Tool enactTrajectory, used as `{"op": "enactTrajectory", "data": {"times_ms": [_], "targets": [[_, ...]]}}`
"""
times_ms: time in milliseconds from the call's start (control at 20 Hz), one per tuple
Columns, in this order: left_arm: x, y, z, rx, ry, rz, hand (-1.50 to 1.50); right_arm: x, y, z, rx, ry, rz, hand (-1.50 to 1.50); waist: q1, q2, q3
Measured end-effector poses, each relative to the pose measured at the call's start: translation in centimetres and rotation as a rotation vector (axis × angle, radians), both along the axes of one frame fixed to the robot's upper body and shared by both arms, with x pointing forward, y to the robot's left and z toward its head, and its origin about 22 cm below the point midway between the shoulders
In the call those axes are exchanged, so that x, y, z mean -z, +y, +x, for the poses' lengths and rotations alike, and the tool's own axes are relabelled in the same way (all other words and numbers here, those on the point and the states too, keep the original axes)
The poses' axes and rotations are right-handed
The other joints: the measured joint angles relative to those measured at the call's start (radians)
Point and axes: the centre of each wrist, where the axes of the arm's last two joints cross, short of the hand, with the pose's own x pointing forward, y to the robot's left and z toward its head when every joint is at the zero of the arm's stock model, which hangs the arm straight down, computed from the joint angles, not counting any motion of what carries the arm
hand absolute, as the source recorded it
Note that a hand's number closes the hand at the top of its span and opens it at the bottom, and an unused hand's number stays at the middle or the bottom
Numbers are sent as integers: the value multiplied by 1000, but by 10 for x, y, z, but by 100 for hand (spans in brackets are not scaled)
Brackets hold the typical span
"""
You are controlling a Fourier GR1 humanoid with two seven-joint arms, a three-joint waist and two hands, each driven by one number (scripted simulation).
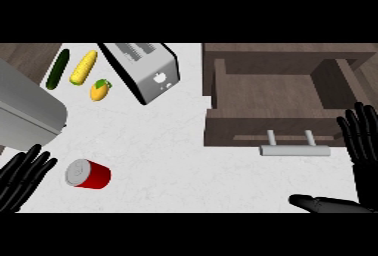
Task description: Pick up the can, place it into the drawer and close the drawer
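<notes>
A red can [88,174] with a silver lid lies on the white counter at the lower left. My left hand [22,179] is just left of it, fingers straight and open, not touching it. The brown wooden drawer [269,95] stands pulled open at the upper right, nothing visible inside, with a silver bar handle [294,149] on its front. At the right edge, beside the drawer front, my right hand [362,150] is open with its fingers up and its thumb low; it holds nothing.
A silver toaster [144,70] stands at the top centre. A cucumber [57,69], a corn cob [83,67] and a mango [100,89] lie to its left. A grey metal appliance [26,112] fills the left edge.
</notes>
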Motion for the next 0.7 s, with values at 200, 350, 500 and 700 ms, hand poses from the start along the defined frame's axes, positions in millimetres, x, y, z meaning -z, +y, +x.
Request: {"op": "enactTrajectory", "data": {"times_ms": [200,350,500,700], "targets": [[-5,9,-1,-20,29,-25,-150,5,-4,-5,0,9,-3,-150,-2,1,0],[-6,14,-1,-41,40,-24,-150,8,-10,-14,3,10,0,-150,-4,1,0],[-3,18,-1,-59,56,-23,-150,12,-15,-19,4,13,-2,-150,-5,1,0],[5,14,11,-75,69,-22,-150,13,-19,-20,4,8,-4,-150,-6,1,0]]}}
